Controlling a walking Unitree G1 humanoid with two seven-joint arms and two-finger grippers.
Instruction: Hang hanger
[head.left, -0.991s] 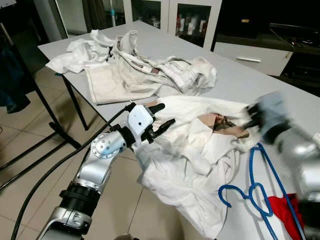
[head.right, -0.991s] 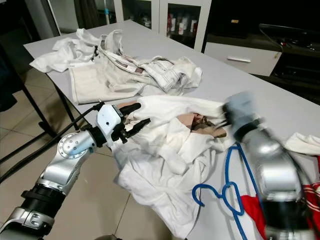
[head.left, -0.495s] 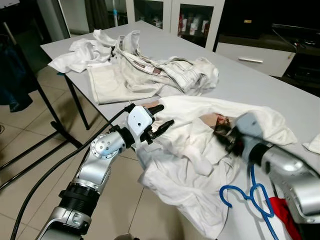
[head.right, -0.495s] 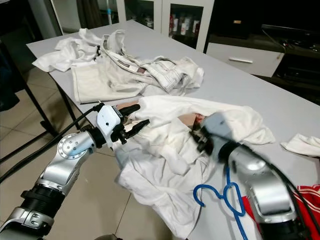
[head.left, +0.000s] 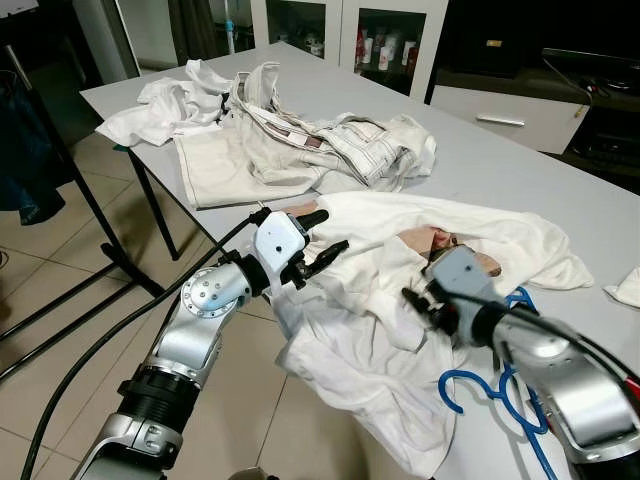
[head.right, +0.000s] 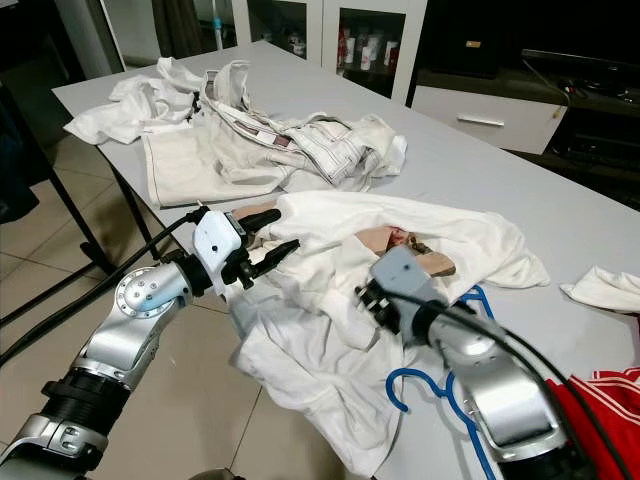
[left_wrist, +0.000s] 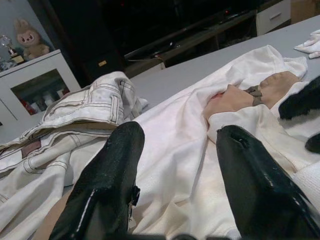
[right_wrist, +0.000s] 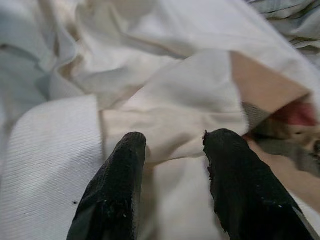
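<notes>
No legible writing seen. Blue hanger (head.left: 500, 385) lies on desk (head.left: 500, 165), just beside right gripper (head.left: 418, 305), whose fingers sit apart over white shirt (head.left: 370, 320). Left gripper (head.left: 322, 237) parted at shirt's edge.

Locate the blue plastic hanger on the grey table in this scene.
The blue plastic hanger lies flat on the grey table at the robot's right, partly over the edge of the white shirt, just beneath the right gripper.

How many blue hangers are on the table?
1. The blue hanger lies on the table's near right part, partly over the white shirt, beside the right hand. Others may be hidden under clothes.
</notes>
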